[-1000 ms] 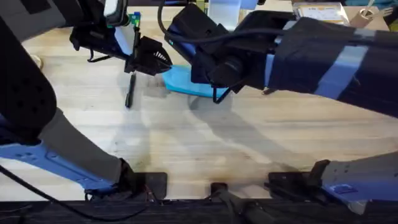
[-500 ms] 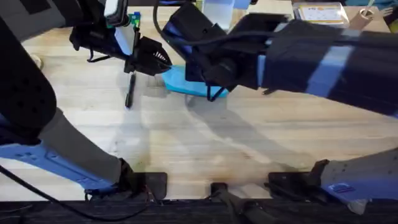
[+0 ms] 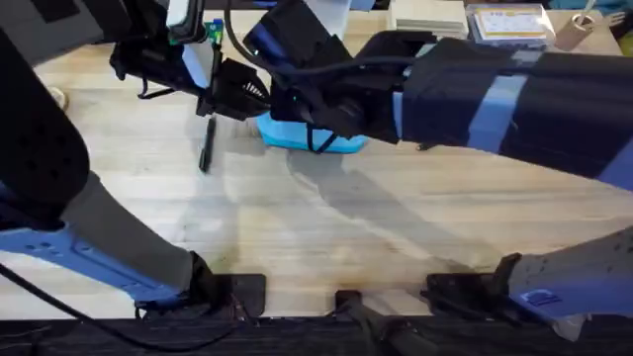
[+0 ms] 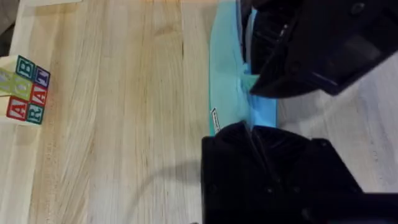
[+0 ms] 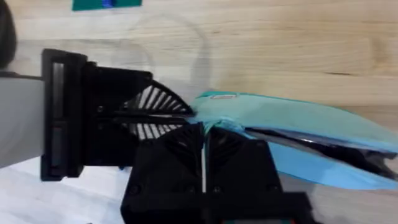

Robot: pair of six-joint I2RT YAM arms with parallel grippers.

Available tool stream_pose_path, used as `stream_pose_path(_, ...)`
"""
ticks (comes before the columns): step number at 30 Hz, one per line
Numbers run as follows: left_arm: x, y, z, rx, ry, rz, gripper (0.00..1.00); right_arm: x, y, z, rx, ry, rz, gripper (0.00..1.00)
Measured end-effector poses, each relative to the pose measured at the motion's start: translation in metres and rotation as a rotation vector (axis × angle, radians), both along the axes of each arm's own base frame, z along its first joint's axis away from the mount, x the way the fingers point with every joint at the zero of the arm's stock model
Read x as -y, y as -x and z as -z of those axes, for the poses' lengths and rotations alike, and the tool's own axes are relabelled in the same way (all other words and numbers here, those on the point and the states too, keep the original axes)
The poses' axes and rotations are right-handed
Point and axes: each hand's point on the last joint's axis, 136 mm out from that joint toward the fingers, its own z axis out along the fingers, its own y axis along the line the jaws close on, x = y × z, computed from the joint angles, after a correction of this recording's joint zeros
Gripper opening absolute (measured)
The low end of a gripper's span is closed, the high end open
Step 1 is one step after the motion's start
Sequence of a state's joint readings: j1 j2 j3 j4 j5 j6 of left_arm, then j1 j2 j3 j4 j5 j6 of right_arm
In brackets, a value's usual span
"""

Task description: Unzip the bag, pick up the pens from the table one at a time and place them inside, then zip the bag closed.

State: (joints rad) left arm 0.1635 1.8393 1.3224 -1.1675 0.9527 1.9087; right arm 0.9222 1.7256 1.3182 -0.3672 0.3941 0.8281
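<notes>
The turquoise bag [image 3: 331, 141] lies on the table [image 3: 396, 227] at the back centre. My left gripper [image 3: 255, 97] is shut on the bag's left end, seen in the left wrist view as bag [image 4: 227, 87] running into the left gripper [image 4: 252, 134]. My right arm reaches across from the right. In the right wrist view my right gripper [image 5: 203, 134] is shut on the zipper at the top of the bag [image 5: 298, 121], right beside the left gripper [image 5: 180, 115]. A dark open slit [image 5: 317, 144] runs along the bag behind it. One black pen [image 3: 207, 146] lies left of the bag.
Lettered wooden blocks [image 4: 25, 90] stand on the table beyond the bag. Green and blue bricks [image 3: 212, 30] sit at the back left, and flat boxes [image 3: 509, 20] at the back right. The bulky right arm [image 3: 495, 99] hangs over the table's middle right.
My right gripper has slid left along the bag toward the left gripper, uncovering more of the bag's right part. The left gripper and the black pen have stayed put.
</notes>
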Motion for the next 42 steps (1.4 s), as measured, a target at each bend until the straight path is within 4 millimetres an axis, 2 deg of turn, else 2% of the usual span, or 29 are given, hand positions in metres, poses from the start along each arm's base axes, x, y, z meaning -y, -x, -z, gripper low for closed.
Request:
stream_pose_path(1,0.000,0.000,0.000,0.000,0.001,0.000,0.041,-0.003,0.000,-0.001,-0.001,-0.014,-0.008,0.033)
stream_pose_path(2,0.000,0.000,0.000,0.000,0.002,0.000,0.041,-0.015,0.001,-0.006,0.002,-0.064,-0.038,0.032)
stream_pose_path(7,0.000,0.000,0.000,0.000,0.003,0.000,0.041,-0.030,0.001,-0.006,0.004,-0.105,-0.086,0.032)
stream_pose_path(12,0.000,0.000,0.000,-0.001,0.003,0.000,0.041,-0.037,0.002,0.000,-0.009,-0.112,-0.116,0.033)
stream_pose_path(19,0.001,0.001,-0.001,-0.006,0.005,0.000,0.041,-0.051,0.002,-0.009,0.014,-0.155,-0.186,0.032)
stream_pose_path(42,0.001,0.003,0.000,-0.006,-0.003,0.010,0.041,-0.042,0.017,0.002,-0.030,-0.013,-0.294,0.031)
